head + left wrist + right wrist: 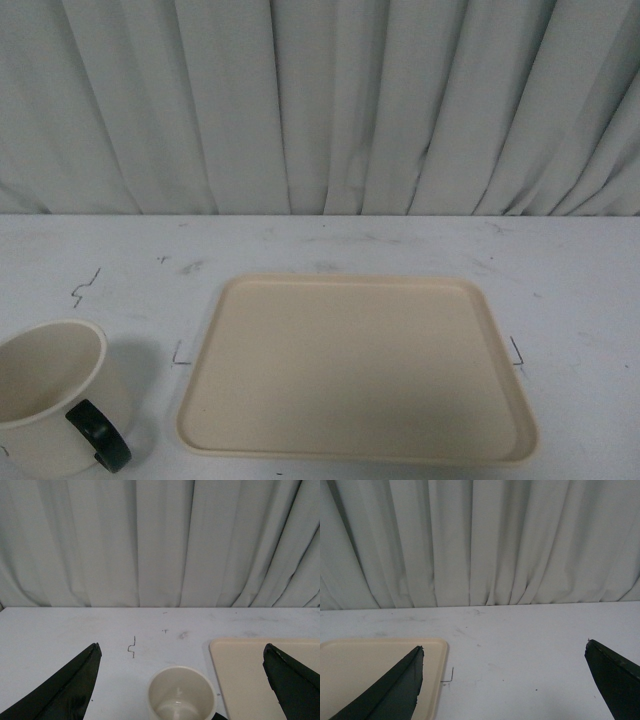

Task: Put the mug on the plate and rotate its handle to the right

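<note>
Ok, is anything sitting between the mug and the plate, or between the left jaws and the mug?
Nothing visible does. Only bare table lies between the mug and the plate on its right. In the left wrist view the mug shows unobstructed ahead of the left gripper, its jaws open.

Left gripper (182, 647) jaws spread wide, dark tapered fingers (70, 690) gripping nothing. Right gripper (504, 645) likewise wide apart, holding nothing. Both wrists seem roughly level and pointing forward, though only the fingertips show.
</note>
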Robot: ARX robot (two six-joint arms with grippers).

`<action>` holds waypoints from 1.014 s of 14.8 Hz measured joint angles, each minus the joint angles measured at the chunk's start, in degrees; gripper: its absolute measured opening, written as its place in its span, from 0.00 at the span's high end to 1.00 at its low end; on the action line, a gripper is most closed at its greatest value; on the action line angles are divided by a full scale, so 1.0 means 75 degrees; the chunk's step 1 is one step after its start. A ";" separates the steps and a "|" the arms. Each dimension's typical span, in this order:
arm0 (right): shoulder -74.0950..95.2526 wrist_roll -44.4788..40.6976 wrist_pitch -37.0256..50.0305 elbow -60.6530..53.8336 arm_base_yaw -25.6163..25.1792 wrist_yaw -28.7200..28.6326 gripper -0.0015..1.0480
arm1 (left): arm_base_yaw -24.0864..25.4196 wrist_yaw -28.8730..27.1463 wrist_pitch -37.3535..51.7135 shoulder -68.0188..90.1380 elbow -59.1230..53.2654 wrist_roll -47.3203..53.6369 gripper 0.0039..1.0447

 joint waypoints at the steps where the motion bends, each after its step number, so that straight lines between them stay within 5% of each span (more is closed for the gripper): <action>1: 0.0000 0.0000 0.0000 0.0000 0.0000 0.0000 0.06 | 0.0000 0.0000 0.0000 0.0000 0.0000 0.0000 0.06; 3: 0.0000 0.0000 0.0000 0.0000 0.0000 0.0000 0.06 | 0.0000 0.0000 -0.0003 0.0000 0.0000 0.0000 0.06; 5: 0.0000 0.0006 -0.0003 0.0000 0.0000 0.0003 0.06 | -0.0554 -0.1582 -0.2311 0.1670 0.1131 -0.0154 0.06; 6: -0.0003 0.0009 0.0006 0.0000 0.0000 -0.0003 0.06 | -0.0236 -0.1661 -0.2786 0.2640 0.1728 -0.0035 0.06; 12: -0.0003 0.0009 0.0000 0.0000 0.0000 -0.0003 0.06 | 0.0382 0.0449 -0.2699 0.7898 0.3966 -0.0070 0.06; 15: -0.0003 0.0009 0.0000 0.0000 0.0000 0.0000 0.06 | 0.0460 0.0548 -0.1862 0.9798 0.4083 -0.0131 0.06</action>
